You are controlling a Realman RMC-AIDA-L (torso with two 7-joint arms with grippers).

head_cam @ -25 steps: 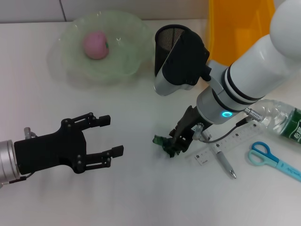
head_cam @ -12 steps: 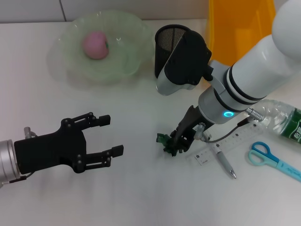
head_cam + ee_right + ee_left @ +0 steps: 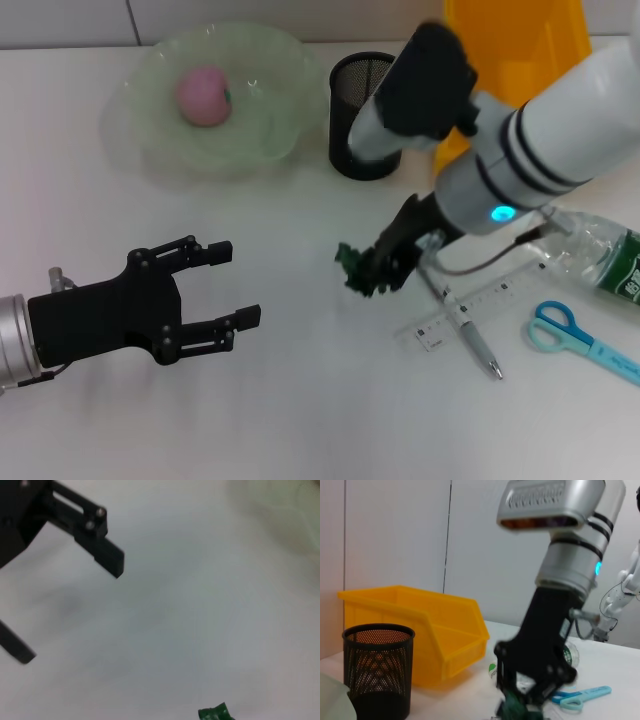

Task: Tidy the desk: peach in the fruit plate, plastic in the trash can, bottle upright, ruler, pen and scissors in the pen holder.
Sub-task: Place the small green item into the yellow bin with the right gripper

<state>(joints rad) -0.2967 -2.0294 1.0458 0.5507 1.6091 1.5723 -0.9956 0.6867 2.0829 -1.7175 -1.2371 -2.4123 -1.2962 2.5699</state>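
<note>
Head view: we see right gripper (image 3: 378, 272) clenched on green plastic scrap (image 3: 355, 270), mid-surface, between pen holder (image 3: 357, 115) and ruler (image 3: 478, 311). We judge scrap light, soft, crinkly; pinch bunched middle, loose edges may slip. Left gripper (image 3: 220, 285) spread wide, holding nothing, parked near front-left. Peach (image 3: 203, 96) sits in fruit plate (image 3: 150, 140).

Left wrist view: yellow bin (image 3: 427, 627) behind holder, plain white wall beyond.

Right wrist view: bare white surface (image 3: 200, 615), scrap corner at edge.
</note>
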